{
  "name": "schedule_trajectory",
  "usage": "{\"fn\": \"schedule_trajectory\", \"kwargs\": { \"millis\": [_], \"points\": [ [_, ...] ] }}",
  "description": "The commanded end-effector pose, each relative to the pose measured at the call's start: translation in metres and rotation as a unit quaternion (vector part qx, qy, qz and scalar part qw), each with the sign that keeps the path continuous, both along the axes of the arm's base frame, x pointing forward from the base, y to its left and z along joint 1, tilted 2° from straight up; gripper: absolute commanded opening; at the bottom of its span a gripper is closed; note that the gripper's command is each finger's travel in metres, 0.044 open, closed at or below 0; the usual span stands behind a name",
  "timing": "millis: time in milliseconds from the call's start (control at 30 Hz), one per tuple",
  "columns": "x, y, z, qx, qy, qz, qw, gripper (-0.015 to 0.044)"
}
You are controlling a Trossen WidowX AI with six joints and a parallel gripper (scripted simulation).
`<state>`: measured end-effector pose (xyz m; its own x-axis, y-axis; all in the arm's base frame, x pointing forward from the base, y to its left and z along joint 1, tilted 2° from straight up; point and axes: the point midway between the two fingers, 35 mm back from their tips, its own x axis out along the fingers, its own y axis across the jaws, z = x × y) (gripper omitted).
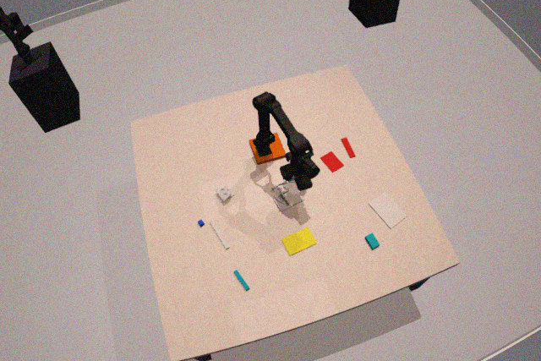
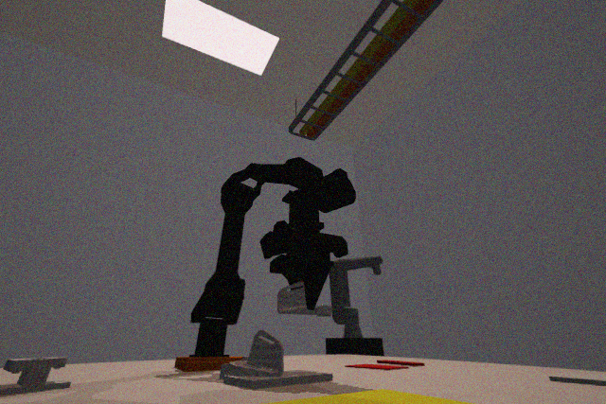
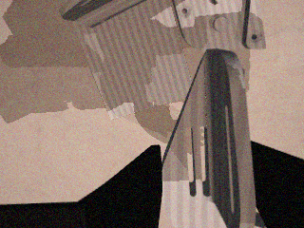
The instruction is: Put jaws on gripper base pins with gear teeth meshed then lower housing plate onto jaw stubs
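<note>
Count two red pieces point(image 1: 331, 161) point(image 1: 348, 147) point(image 2: 377, 366) point(image 2: 400, 363), two teal blocks point(image 1: 372, 241) point(image 1: 241, 280), one yellow plate point(image 1: 299, 241) point(image 2: 371, 397), one blue cube point(image 1: 200, 222), one white sheet point(image 1: 388, 210) point(image 2: 578, 380), one white rod point(image 1: 219, 235).

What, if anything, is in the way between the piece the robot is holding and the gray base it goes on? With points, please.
Nothing visible. The gripper point(image 2: 311, 306) holds the gray jaw point(image 2: 292, 298) point(image 3: 220, 138) above the table, with open air down to the gripper base point(image 2: 312, 377) point(image 3: 128, 62). The jaw already standing there sits to one side.
</note>
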<state>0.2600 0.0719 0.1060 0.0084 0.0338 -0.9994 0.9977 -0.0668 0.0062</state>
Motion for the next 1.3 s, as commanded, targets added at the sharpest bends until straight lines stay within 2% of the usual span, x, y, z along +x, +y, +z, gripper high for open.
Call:
{"fn": "schedule_trajectory", "kwargs": {
  "millis": [0,633,1267],
  "points": [
    [-0.003,-0.006,0.001,-0.003,-0.001,0.035,0.999,0.0134],
    [-0.012,-0.032,0.000,-0.005,-0.006,0.218,0.976,0.0134],
    [-0.024,-0.055,-0.001,-0.008,-0.011,0.394,0.919,0.0134]
  ]
}}
